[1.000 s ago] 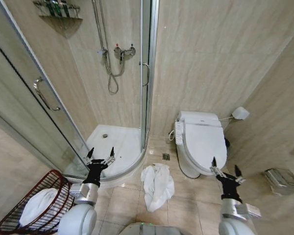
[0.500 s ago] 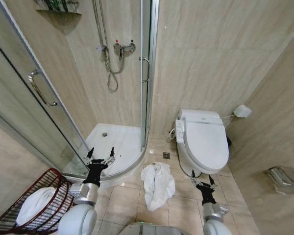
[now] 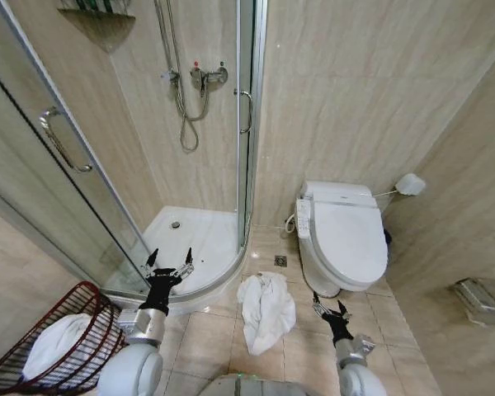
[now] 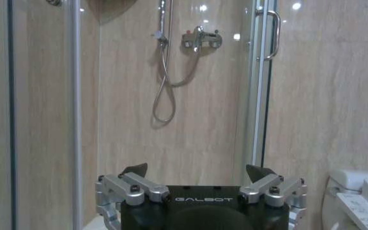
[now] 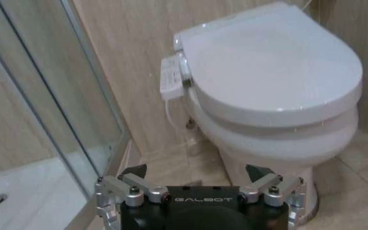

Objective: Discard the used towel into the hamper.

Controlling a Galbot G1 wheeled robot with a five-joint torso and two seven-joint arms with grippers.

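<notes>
Bathroom seen from the robot's head cam, w/ beige stone-look tile on walls and floor. Compared w/ a second earlier, the right gripper [image 3: 327,308] had dropped and swung inward: it was out by the toilet's right side, and now sat low at the front of the toilet [image 3: 343,239], nearer the towel [image 3: 266,310]. The whole view had also shifted a bit, so the camera moved. The left gripper [image 3: 167,263] hadn't changed place, raised at the curved sill of the shower [image 3: 194,239]. The towel lay where it was.

Both grippers had their dark fingers spread apart, holding nothing; the wrist cams showed the same, left gripper [image 4: 197,175] facing the shower wall, right gripper [image 5: 197,175] facing the toilet.

The towel was white, soft, crumpled into a long heap on the floor tile, between shower sill and toilet base. The hamper [image 3: 16,360] stood at the robot's left, well apart from that towel: round, dark reddish-brown wire, open weave, flared rim. White cloth [image 3: 56,342] already lay inside it.

The toilet was glossy white, lid shut, smooth oval. The shower had clear glass panels, chrome frame and a looped metal hose.
</notes>
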